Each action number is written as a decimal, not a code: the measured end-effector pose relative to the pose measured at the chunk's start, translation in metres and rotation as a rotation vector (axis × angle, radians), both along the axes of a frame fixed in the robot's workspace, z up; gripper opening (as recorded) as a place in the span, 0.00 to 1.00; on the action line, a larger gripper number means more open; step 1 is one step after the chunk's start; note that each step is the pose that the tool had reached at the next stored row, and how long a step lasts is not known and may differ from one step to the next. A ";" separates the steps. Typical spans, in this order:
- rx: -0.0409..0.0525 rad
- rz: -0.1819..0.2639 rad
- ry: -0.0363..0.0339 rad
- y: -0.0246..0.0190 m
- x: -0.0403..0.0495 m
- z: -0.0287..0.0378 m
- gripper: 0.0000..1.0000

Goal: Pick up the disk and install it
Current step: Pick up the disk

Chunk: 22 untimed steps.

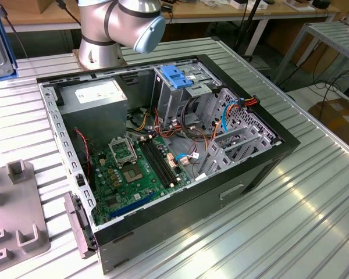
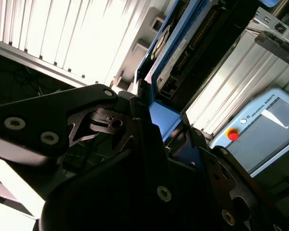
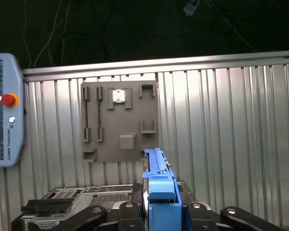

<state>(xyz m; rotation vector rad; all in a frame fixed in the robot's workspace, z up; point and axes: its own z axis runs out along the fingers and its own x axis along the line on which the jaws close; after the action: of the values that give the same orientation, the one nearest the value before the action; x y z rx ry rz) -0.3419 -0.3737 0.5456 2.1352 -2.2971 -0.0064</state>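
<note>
My end effector [image 3: 161, 211] is closed narrow on the disk [image 3: 158, 175]. In the first wrist view its bright blue carrier rail stands between my black jaws. In the second wrist view the same blue block sits pinched there, with the grey drive body running away from the grip. The disk hangs in the air, well above the table [image 3: 221, 144], held by one end.

Beneath it a grey fixture plate [image 3: 120, 120] lies flat near one edge of the table, and the teach pendant [image 3: 5, 110] lies near the plate along that same edge.

In the exterior view the open computer case [image 1: 262, 168] lies on its side in the middle of the table, with my arm's base [image 1: 102, 35] just beyond it. Inside the case a tall metal drive cage [image 1: 171, 104] rises, topped by a fixed blue latch [image 1: 177, 75]. Orange and red cables [image 1: 221, 116] crowd just beside the cage, and the motherboard [image 1: 128, 168] covers the case floor.

I judge the pick done and the install not yet done, so the step in hand is the carry. My grip is on plastic at one end, so the long slab could pivot. A firm squeeze and slow, smooth travel would suit. The slab should come square to the cage, with the rail lined up and clear of those cables and the latch.
</note>
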 end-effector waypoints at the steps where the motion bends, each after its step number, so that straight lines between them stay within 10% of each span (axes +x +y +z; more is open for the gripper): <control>1: 0.0000 0.000 0.0000 -0.0001 0.0022 -0.0001 0.37; 22: 0.0001 0.000 -0.0001 -0.0019 0.0541 -0.0018 0.37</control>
<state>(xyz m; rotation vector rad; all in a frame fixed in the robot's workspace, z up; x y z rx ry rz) -0.2878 -0.3756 0.5438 2.1353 -2.2971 -0.0063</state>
